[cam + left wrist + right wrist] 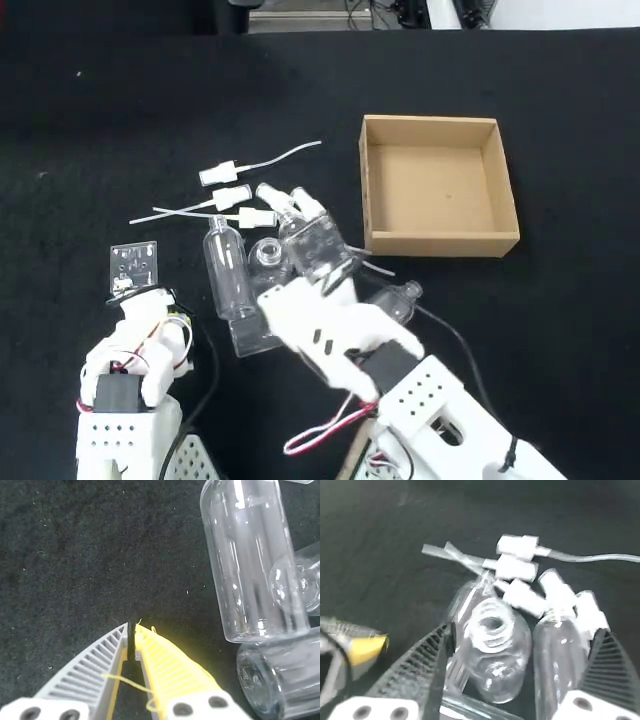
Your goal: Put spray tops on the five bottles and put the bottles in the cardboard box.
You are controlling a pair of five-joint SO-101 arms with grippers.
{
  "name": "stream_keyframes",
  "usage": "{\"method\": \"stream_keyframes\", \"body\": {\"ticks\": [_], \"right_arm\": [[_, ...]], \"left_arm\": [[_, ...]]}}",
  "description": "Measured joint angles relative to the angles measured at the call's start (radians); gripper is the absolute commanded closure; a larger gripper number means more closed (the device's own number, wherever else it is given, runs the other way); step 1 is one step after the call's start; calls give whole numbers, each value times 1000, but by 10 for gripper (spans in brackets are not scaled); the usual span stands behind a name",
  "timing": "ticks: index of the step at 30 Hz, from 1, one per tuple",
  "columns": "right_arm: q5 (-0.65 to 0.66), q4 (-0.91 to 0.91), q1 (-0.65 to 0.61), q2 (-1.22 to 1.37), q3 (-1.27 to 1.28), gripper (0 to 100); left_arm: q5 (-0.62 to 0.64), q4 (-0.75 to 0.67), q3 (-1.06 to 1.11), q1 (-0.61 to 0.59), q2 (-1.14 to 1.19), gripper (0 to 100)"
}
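Gaping wide, the right gripper hangs over the bottle standing neck-up between its jaws, nearer than the closed, empty left gripper at 8 o'clock. Loose tops lie beyond at 11 o'clock, the box at 2.

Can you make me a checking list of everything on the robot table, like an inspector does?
Surface: black cloth, no spills seen.
Job's things: cardboard box is empty; clear bottles lie clustered beside it; five loose spray tops lie just beyond and against them.
Clutter: nothing seen.
Grippers: left gripper is shut, over bare cloth next to the bottles; right gripper is open, over an upright bottle that has no top.
Cables: red and white wires on the arms; a black cable on the cloth by the right arm.
Surroundings: floor beyond the table's far edge.
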Motion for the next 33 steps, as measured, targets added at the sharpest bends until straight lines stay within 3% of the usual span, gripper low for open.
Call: {"method": "stream_keyframes", "body": {"ticks": [6,13,26,33], "right_arm": [[-6,5,25,0,-8,613],[-9,55,-31,0,-37,613],[-11,-38,-34,5,6,613],[-11,-46,-40,213,-51,613]], "left_arm": [[0,0,0,0,0,970],[0,0,0,0,0,970],[0,0,0,0,0,970],[0,0,0,5,0,970]]}}
